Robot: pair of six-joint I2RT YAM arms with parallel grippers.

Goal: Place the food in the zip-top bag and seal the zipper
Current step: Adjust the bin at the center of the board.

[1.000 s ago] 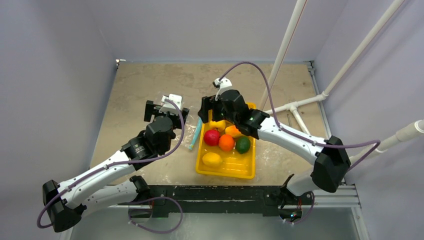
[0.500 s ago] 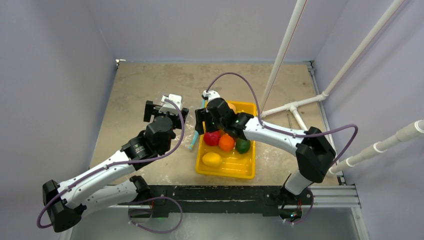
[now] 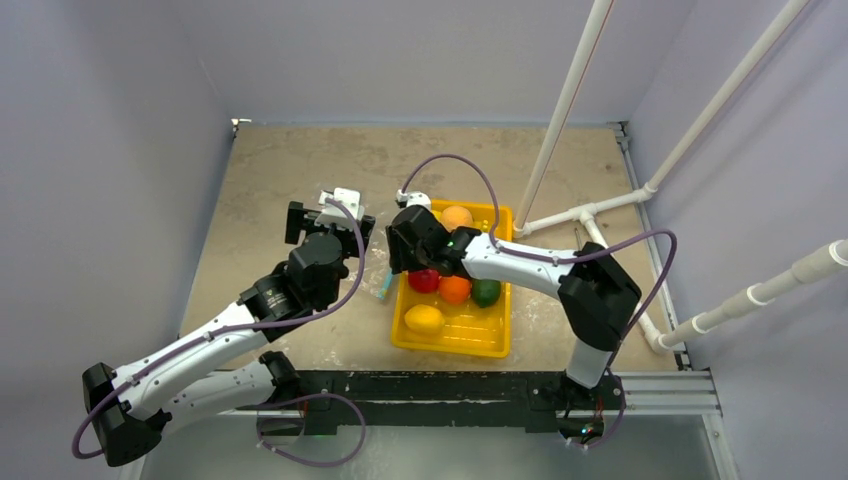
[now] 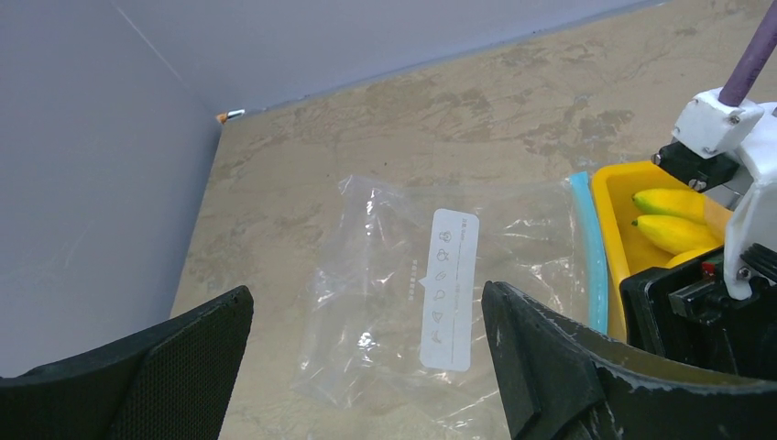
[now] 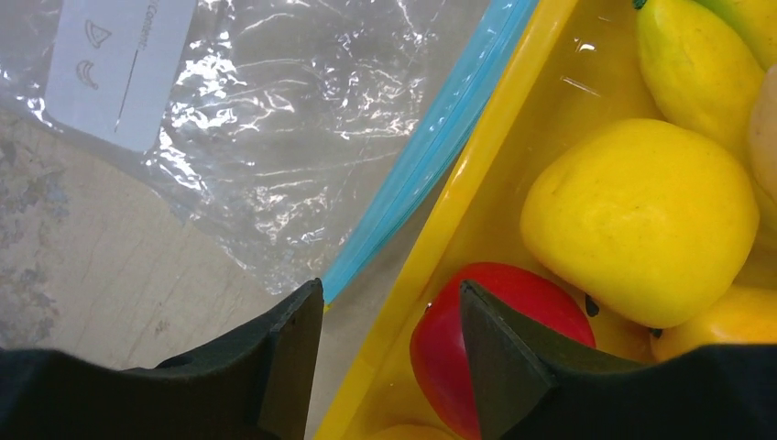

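The clear zip-top bag [image 4: 385, 284] lies flat on the table, left of the yellow tray [image 3: 470, 340]. Its teal zipper [image 5: 431, 156] runs along the tray's left wall. The food sits in the tray: red [image 3: 423, 282], orange [image 3: 455, 289], green [image 3: 486, 292] and yellow [image 3: 424, 318] fruits, plus bananas [image 4: 673, 220]. My left gripper [image 4: 366, 348] hovers wide open over the bag. My right gripper [image 5: 391, 316] is open and straddles the tray's left wall [image 5: 486, 165], one finger outside by the zipper, the other over the red fruit [image 5: 531, 293]. It holds nothing.
Another orange fruit [image 3: 457, 217] lies at the tray's far end. White pipes [image 3: 590, 215] stand at the back right of the table. A grey wall [image 4: 82, 183] borders the table on the left.
My right arm has swung lower and toward the front, along the tray's left wall, and its jaws have narrowed. The left arm has stayed put.
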